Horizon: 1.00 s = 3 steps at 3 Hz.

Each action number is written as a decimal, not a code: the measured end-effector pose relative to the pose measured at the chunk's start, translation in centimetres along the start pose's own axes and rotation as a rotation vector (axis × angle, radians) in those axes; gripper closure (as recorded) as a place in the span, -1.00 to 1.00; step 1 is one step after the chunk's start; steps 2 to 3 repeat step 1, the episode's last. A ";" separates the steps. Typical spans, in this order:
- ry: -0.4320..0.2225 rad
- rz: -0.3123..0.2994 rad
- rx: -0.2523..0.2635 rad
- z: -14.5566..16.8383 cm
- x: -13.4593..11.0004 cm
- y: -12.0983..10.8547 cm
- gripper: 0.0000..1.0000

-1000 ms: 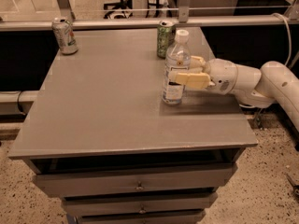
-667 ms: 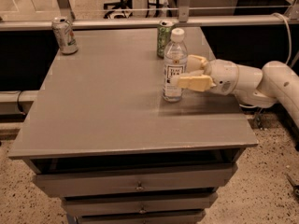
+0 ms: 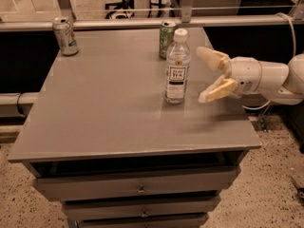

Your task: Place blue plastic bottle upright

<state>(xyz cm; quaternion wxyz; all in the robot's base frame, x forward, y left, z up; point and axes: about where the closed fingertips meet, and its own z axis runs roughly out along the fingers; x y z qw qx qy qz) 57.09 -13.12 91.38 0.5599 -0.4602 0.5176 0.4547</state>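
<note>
The blue plastic bottle (image 3: pixel 177 68) stands upright on the grey table (image 3: pixel 109 103), right of centre. It is clear plastic with a white cap and a white label with dark print. My gripper (image 3: pixel 205 75) is just to the right of the bottle, a little apart from it. Its two cream fingers (image 3: pixel 216 90) are spread wide open and hold nothing. The white arm comes in from the right edge.
A green drink can (image 3: pixel 166 39) stands right behind the bottle near the table's back edge. A white-and-red drink can (image 3: pixel 65 36) stands at the back left corner. A metal rail runs behind the table. Drawers sit under the tabletop.
My gripper was around the bottle, which leaned slightly. It has let go, opened and drawn back to the right. The bottle now stands upright by itself.
</note>
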 end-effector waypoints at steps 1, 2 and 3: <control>0.014 -0.008 0.002 -0.5 0.0 0.0 -1.00; 0.014 -0.008 0.002 -0.5 0.0 0.0 -1.00; 0.014 -0.008 0.002 -0.5 0.0 0.0 -1.00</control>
